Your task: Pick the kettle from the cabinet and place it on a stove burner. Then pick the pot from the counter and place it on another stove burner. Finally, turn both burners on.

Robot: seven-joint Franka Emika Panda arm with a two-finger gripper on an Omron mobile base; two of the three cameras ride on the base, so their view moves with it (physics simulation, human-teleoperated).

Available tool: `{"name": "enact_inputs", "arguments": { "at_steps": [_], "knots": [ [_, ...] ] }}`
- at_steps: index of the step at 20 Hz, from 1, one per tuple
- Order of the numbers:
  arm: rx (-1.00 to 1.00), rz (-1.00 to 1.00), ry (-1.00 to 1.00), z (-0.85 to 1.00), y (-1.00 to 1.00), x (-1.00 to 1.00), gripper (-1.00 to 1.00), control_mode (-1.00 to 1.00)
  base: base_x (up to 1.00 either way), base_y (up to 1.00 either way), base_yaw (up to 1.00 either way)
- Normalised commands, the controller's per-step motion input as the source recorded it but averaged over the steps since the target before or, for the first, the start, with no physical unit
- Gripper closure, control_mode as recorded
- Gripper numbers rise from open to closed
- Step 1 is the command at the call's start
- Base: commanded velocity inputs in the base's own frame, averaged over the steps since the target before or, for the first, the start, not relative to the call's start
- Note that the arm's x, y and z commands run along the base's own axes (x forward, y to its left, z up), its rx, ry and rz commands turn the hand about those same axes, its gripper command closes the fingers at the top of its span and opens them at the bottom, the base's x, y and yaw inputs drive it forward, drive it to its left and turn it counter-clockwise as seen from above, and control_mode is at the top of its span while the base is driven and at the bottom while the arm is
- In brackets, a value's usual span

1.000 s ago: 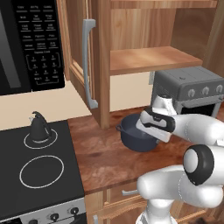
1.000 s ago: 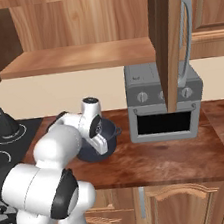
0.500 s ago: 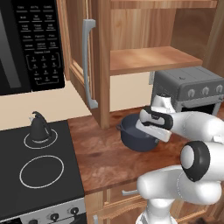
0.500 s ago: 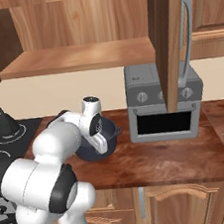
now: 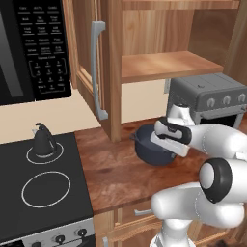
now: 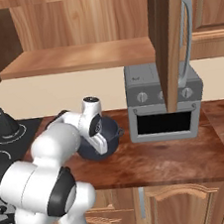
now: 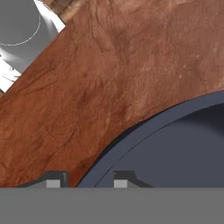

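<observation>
by the end of the last second the end effector [image 7: 85, 179] had its two tips either side of the rim of the pot [image 5: 149, 144], one outside and one inside the wall. whether the pads were biting on that rim could not be told. the arm itself had barely shifted, and the pot had not moved from its spot on the desk [image 5: 120, 164], just in front of the toaster oven [image 5: 207, 96].

that left open whether the second pick was secured; making sure of the hold on the rim, then a lift and a carry leftward to the cooktop [image 5: 38, 193] looked like the next call.

the kettle [image 5: 43, 140] already stood upright on the small rear stove burner [image 5: 44, 153], so the first placement appeared done. the cabinet [image 5: 144, 43] hung open, its shelf bare.

count: one kettle, one pot, one toaster oven, one microwave [image 5: 34, 48], and two burner rings in the left base view, the larger front ring [image 5: 46, 189] unoccupied.
</observation>
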Motion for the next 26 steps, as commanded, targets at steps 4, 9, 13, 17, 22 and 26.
{"name": "enact_inputs", "arguments": {
  "at_steps": [4,9,13,17,22,26],
  "knots": [
    [0.00,-0.05,-0.13,0.03,0.00,-0.16,1.00,-1.00,0.00,0.00,0.00],
    [0.00,-0.07,-0.13,0.15,0.00,-0.21,1.00,-1.00,0.00,0.00,0.00],
    [0.00,-0.08,-0.08,0.25,0.00,-0.26,1.00,-1.00,0.00,0.00,0.00],
    [-0.01,-0.09,-0.01,0.39,-0.01,-0.25,1.00,-1.00,0.00,0.00,0.00],
    [-0.02,-0.07,0.00,0.31,-0.01,-0.23,1.00,-1.00,0.00,0.00,0.00],
    [-0.01,-0.06,0.00,0.14,-0.02,-0.19,1.00,-1.00,0.00,0.00,0.00]
  ]
}}
